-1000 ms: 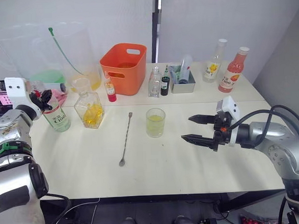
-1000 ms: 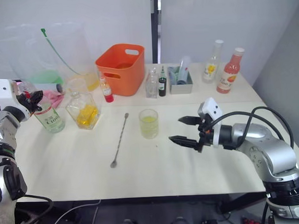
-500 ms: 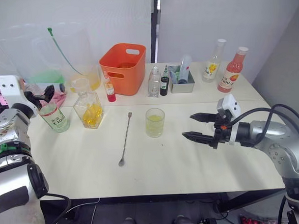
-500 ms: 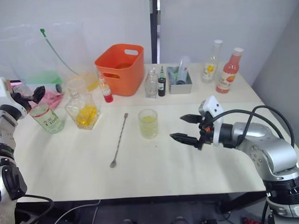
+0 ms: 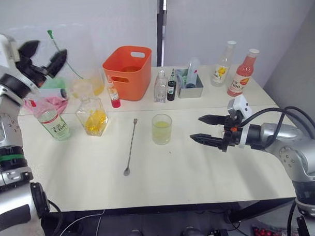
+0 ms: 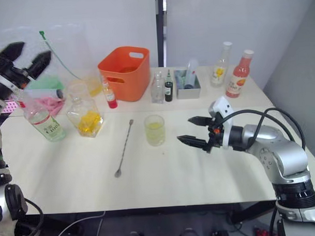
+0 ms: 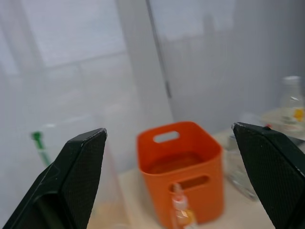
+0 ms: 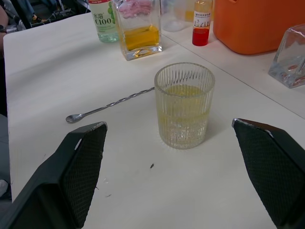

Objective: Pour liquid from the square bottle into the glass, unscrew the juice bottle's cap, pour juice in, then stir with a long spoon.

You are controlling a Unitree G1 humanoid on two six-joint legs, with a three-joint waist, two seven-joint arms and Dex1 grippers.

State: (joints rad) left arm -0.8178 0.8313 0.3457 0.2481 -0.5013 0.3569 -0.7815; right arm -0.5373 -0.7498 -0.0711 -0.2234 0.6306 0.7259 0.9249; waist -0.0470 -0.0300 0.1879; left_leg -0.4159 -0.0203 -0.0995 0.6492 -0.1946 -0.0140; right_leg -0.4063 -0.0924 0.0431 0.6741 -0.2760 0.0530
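left gripper (image 5: 41, 57) has let go of the juice bottle (image 5: 53, 120) and lifted well above the table's far-left corner, fingers spread wide, holding nothing. the bottle now stands alone and upright near the left edge. right gripper (image 5: 209, 129) barely shifted, jaws open and empty, hovering well above the tabletop (image 5: 201, 173) right of the glass (image 5: 162, 128).

counts, near to far: one long spoon (image 5: 130, 147) lying flat at mid-table, bowl toward the near edge; one glass, part full of yellow liquid (image 8: 183, 112); one square bottle (image 5: 93, 116) just right of the juice bottle, liquid in its lower part. back row: one orange bin (image 5: 129, 71), one small red-based bottle (image 5: 113, 93), two small bottles beside a grey tray (image 5: 190, 86), one yellow-labelled bottle (image 5: 221, 65) and one pink bottle (image 5: 243, 73) near the far-right corner.

near edge of the tabletop is bare, and so is the strip between glass and right gripper. can't tell whether the cap is on the juice bottle.
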